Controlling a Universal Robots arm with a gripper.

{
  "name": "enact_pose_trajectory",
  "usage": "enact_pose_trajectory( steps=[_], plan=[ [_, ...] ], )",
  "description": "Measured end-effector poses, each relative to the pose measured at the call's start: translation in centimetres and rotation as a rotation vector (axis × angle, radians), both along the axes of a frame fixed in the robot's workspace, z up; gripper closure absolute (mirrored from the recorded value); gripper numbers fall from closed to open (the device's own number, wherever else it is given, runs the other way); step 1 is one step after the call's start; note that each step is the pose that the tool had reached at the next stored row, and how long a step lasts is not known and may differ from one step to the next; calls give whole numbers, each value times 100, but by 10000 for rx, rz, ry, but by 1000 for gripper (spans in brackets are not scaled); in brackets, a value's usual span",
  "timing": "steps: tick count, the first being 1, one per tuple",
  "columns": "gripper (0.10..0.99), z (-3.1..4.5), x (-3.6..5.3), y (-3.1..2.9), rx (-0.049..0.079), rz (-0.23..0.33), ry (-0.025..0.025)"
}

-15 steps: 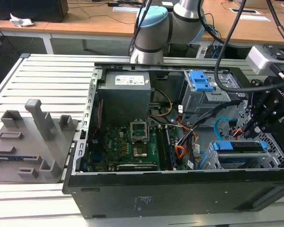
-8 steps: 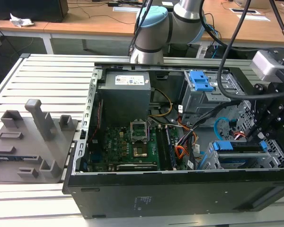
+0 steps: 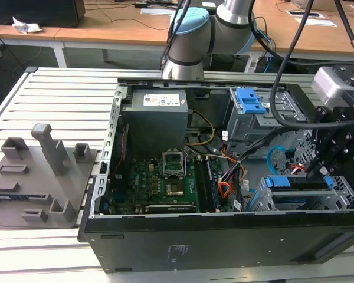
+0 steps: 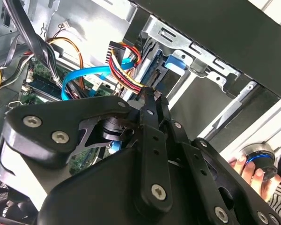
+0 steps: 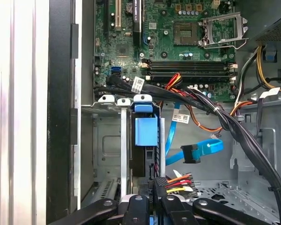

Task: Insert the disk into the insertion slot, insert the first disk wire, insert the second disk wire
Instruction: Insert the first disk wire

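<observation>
The disk (image 5: 146,131) sits in the insertion slot (image 5: 107,145) (carrier end showing). The gripper (image 5: 156,182) pinches the first disk wire (image 5: 180,181).

An open black metal computer case (image 3: 224,242) is lying on a ribbed silver aluminium table (image 3: 59,94), exposing a green motherboard (image 3: 147,177) and a grey boxy power supply (image 3: 156,127). A grey plastic fixture plate (image 3: 41,177) is sitting just beside it.

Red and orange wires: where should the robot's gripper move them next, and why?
Probably nudge the plug slightly toward the disk, since the gripper pinches the first disk wire close by the disk's end, and the disk already sits in the insertion slot.
</observation>
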State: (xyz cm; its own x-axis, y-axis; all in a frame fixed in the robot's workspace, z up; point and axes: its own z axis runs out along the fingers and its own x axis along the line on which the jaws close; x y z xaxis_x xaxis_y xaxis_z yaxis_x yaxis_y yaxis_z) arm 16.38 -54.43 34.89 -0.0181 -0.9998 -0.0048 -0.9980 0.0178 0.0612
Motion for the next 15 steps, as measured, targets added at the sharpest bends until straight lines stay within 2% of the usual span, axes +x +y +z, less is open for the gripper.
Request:
enact_pose_trajectory(
  steps=[15],
  plan=[
    [922, -58, 14, 16, 44, 3, 0]
  ],
)
